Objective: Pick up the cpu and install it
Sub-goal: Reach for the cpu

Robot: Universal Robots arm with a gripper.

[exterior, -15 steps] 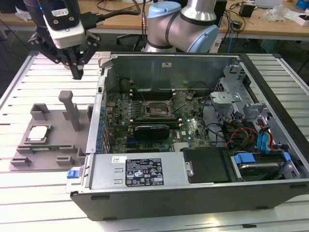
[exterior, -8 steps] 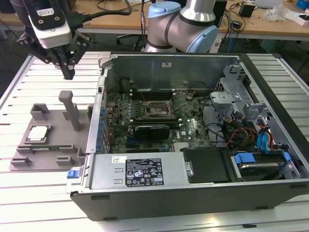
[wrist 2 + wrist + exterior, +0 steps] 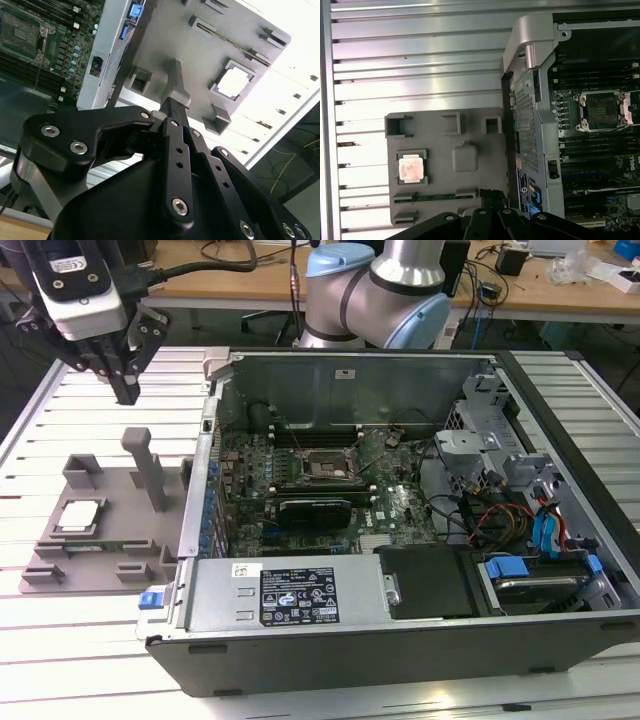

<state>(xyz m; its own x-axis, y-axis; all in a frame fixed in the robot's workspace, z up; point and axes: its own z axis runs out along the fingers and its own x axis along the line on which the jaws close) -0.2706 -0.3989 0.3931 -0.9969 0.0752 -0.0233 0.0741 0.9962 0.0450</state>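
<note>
The cpu [image 3: 78, 516] is a small silvery square lying flat in a recess of the grey fixture tray [image 3: 110, 540], at the exterior view's left beside the open computer case [image 3: 400, 620]. It shows too in the first wrist view as cpu [image 3: 411, 167] and in the second wrist view as cpu [image 3: 234, 81]. My gripper [image 3: 127, 390] hangs well above the tray's far side, fingers shut with nothing between them. Its dark fingers [image 3: 175, 145] run toward the tray's upright post. The black motherboard socket [image 3: 325, 465] sits inside the case, also seen as socket [image 3: 600, 112].
A grey post [image 3: 152, 470] rises from the tray close under the gripper. The case's raised side wall [image 3: 205, 450] stands between tray and motherboard. Cables and drive bays [image 3: 520, 520] crowd the case's right side. The arm's base [image 3: 380, 290] sits behind the case.
</note>
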